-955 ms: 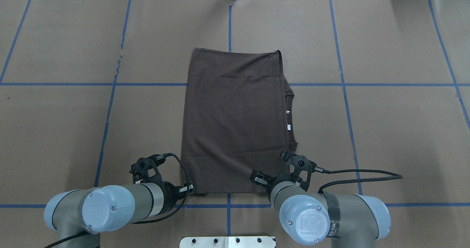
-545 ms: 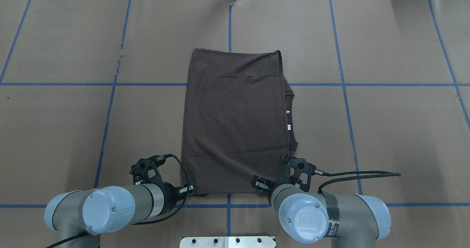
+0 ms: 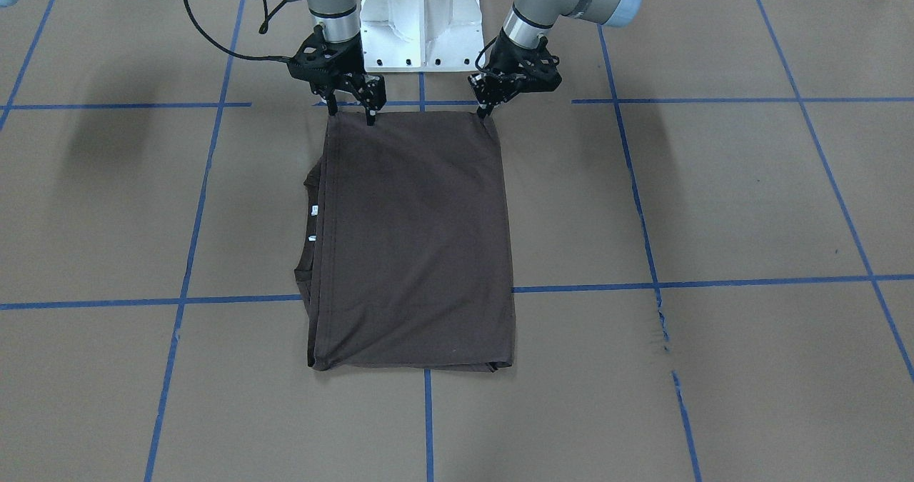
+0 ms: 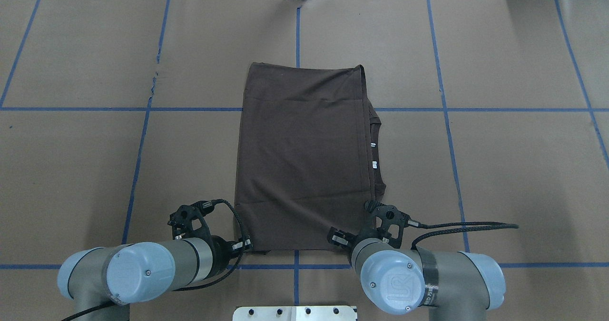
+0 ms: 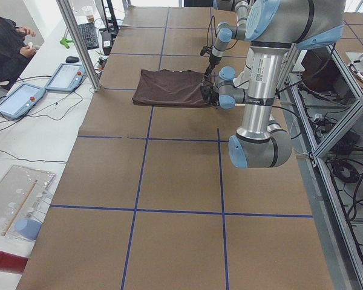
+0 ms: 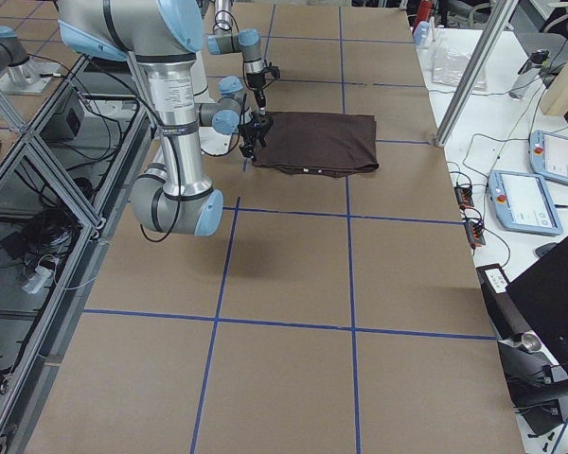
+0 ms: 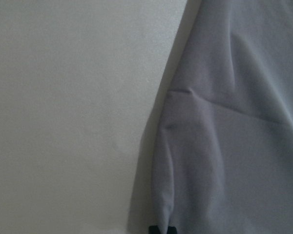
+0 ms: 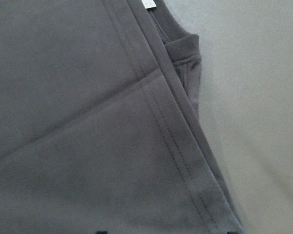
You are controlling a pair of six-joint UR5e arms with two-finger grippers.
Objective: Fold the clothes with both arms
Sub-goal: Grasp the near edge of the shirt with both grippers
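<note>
Though folded flat, T-shirt [image 4: 304, 159] shows collar [image 4: 377, 126], white labels [image 4: 373, 145].

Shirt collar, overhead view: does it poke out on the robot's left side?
No, the collar pokes out past the shirt's edge on the robot's right side.

One T-shirt [image 4: 304, 159], two robot arms [image 4: 157, 268], two pincers [image 3: 351, 114], two white neck labels [image 4: 373, 144], one person [image 5: 3, 42].
</note>
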